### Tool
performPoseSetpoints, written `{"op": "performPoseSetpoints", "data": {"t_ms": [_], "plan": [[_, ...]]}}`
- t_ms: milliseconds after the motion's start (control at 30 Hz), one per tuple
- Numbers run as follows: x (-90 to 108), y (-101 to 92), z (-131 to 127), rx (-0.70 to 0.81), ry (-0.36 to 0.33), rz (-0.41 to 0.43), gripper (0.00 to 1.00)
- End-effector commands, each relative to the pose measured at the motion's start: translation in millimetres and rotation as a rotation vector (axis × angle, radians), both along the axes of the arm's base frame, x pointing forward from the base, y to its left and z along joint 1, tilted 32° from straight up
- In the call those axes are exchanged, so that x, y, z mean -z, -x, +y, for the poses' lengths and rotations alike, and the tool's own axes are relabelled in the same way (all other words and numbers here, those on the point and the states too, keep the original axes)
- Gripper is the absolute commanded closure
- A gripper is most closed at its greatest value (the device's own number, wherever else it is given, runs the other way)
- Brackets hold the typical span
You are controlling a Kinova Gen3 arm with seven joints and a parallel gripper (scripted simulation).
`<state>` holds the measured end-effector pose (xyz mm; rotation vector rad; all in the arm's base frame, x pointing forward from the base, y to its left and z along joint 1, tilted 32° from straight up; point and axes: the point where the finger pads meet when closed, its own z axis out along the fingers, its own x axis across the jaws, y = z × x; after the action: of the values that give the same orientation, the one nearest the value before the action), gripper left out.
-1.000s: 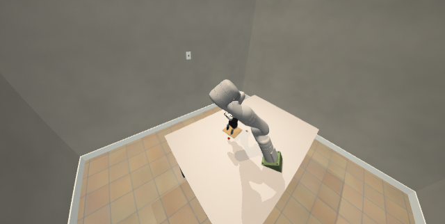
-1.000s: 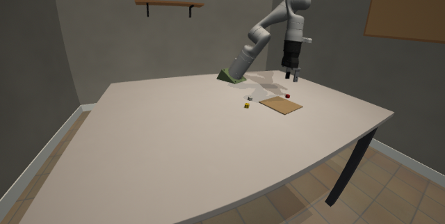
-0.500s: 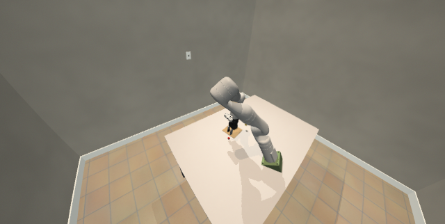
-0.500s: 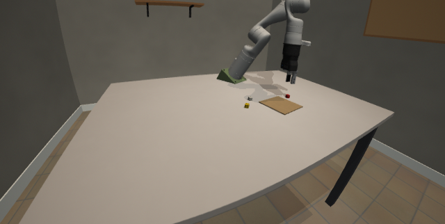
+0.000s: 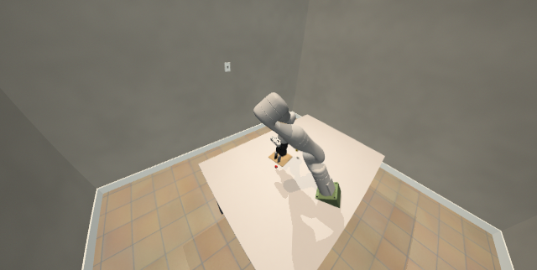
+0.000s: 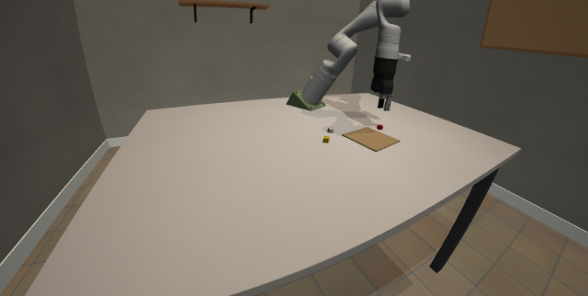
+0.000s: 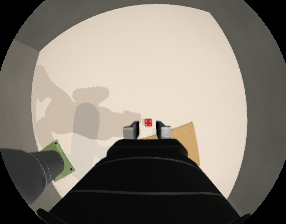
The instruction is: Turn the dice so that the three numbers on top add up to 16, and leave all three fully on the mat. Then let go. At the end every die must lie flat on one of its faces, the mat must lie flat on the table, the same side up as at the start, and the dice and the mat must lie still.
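Note:
The red die [image 5: 276, 167] [image 6: 379, 127] [image 7: 148, 122] lies on the table just off the mat; its top seems to show four pips, but it is small. The tan mat [image 5: 286, 160] [image 6: 372, 140] [image 7: 186, 141] lies flat. The yellow die [image 5: 297, 150] [image 6: 326, 139] and the grey-white die [image 5: 298, 158] [image 6: 330, 130] lie off the mat on its other side; their top numbers are too small to read. My gripper [image 5: 277, 158] [image 6: 384, 108] [image 7: 147, 127] is partly open and empty, pointing down above the table, with the red die showing between its fingers in the wrist view.
The arm's green base [image 5: 328, 198] [image 6: 300, 100] [image 7: 64, 162] stands on the table [image 5: 235, 186] [image 6: 207, 172] [image 7: 144, 60]. The arm's shadow falls beside the dice. A shelf [image 6: 223, 5] and a brown board [image 6: 537, 11] hang on the walls, away from the dice.

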<state>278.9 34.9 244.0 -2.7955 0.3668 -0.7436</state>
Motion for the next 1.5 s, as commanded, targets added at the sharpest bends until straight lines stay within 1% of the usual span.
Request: {"op": "performPoseSetpoints", "data": {"t_ms": [0, 667, 1200, 1467], "plan": [[-0.2, -0.1, -0.1, 0.000, 0.000, -0.001, 0.36], [2.8, -2.0, 0.4, 0.000, 0.000, -0.001, 0.36], [18.3, -11.6, 2.9, -0.001, 0.000, -0.001, 0.36], [29.1, -18.4, 4.7, -0.001, 0.001, -0.001, 0.36]]}}
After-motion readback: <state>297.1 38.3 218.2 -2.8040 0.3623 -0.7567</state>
